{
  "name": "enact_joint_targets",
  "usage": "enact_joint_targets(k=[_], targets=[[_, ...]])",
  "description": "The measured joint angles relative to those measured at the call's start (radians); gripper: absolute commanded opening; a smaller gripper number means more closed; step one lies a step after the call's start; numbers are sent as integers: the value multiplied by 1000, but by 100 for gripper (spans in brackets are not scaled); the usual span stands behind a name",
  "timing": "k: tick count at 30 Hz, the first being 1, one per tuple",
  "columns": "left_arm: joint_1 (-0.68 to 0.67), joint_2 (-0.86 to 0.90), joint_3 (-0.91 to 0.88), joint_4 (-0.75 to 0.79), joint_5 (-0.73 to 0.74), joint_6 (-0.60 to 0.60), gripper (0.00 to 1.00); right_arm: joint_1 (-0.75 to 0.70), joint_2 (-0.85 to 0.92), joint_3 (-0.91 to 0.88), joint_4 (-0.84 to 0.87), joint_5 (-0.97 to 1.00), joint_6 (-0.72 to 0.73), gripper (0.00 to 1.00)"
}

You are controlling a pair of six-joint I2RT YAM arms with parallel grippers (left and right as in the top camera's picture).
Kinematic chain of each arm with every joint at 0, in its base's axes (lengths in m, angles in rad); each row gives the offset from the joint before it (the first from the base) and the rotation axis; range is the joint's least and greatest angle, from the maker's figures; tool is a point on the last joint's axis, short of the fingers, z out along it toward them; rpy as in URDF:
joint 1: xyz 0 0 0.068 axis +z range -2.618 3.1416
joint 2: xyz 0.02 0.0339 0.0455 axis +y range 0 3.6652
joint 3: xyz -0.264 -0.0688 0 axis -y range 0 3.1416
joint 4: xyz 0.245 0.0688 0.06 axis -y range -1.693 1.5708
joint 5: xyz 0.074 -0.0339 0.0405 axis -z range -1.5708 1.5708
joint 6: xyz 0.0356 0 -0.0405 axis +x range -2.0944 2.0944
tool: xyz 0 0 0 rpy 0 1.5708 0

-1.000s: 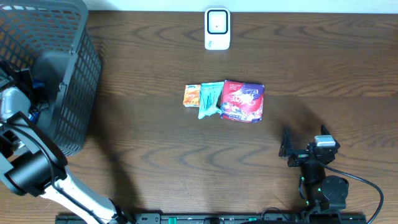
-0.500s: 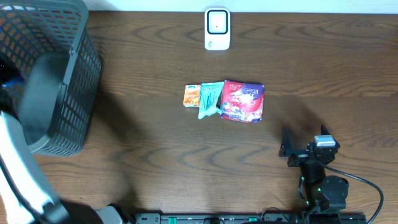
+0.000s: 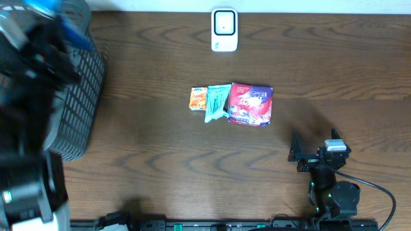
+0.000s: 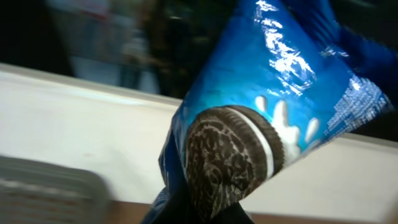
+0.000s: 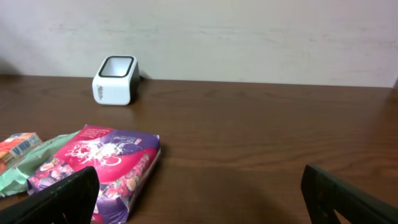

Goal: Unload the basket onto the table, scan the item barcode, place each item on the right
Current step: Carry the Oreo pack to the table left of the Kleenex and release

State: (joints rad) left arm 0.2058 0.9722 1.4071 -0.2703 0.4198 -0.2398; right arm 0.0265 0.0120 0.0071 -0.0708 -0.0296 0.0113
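**Cookie packet held aloft at the left**

The left gripper [image 4: 199, 214] is clamped on the lower end of a blue cookie packet [image 4: 273, 93], high over the grey basket [image 3: 83, 96]. Mid-table lie an orange packet [image 3: 198, 98], a green packet [image 3: 217, 101] and a purple bag [image 3: 251, 104], touching in a row. The white scanner [image 3: 224, 29] stands beyond them. At the right, the right gripper [image 5: 200, 180] has its jaws wide apart and holds nothing.

This is looking like a shop checkout staged in a robot lab. A white barcode scanner [image 3: 224, 29] is sitting at the far edge of a dark wooden table [image 3: 160, 147]. A grey mesh shopping basket [image 3: 83, 96] is standing at the left side, and three snack packets [image 3: 217, 101] are lying together mid-table. A blue biscuit packet [image 4: 267, 124] is held up before a low white wall [image 5: 249, 37] with dark glass above it, and a black robot arm [image 3: 327, 173] is sitting at the near edge.
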Motion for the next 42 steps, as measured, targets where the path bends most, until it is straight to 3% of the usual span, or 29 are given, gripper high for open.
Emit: enact_joint_targets(k=[4,8,16,25,33,36,38,42], targets=[[-179,-43,5,-122,-30,-30,7,0,0,0,0,0,0,99],[-339,11,7,-267,-153,-55,7,0,0,0,0,0,0,99],[-559,319,6,-359,-471,-85,7,0,0,0,0,0,0,99],[-639,736,6,-359,-771,-201,7,0,0,0,0,0,0,99],[-639,944,6,-353,-827,-334,9,0,0,0,0,0,0,99],[-639,957,6,-351,-812,-366,39,0,0,0,0,0,0,99],[-639,957,6,-347,-801,-377,52,0,0,0,0,0,0,99],[-639,957,6,-346,-784,-374,62,0,0,0,0,0,0,99]])
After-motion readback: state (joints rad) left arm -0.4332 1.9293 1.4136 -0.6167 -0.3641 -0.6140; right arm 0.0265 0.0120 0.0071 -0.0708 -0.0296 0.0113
